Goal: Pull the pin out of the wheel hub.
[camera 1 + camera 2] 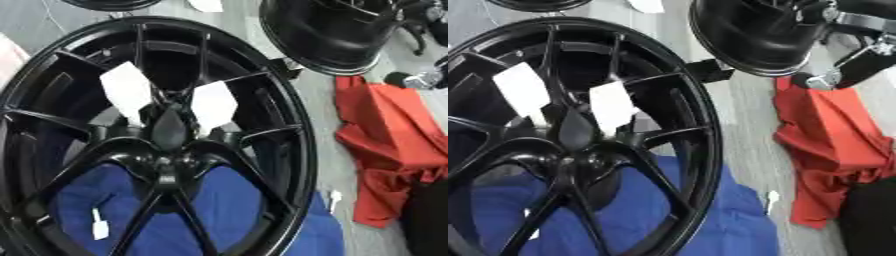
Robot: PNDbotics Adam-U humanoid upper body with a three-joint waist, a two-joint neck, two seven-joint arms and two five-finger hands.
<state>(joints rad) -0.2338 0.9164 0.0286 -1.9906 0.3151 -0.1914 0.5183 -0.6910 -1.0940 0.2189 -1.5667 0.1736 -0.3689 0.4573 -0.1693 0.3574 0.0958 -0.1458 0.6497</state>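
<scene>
A big black wheel hub [166,150] with thin spokes fills the left and middle of both views, lying over a blue cloth [236,200]. Two white flat tags, one on the left [127,90] and one on the right [214,105], stand up just above the hub's centre. Each narrows to a thin stem that goes down between the spokes; what the stems sit in is hidden. A smaller white tag [99,227] lies low between the spokes at the lower left. Only my right hand shows, at the top right of both views.
A second black wheel [763,35] lies at the upper right, close to the big rim. Black-and-silver arm parts [855,60] cross the top right corner. A red cloth [833,145] covers the floor on the right, with a small white piece [772,197] beside it.
</scene>
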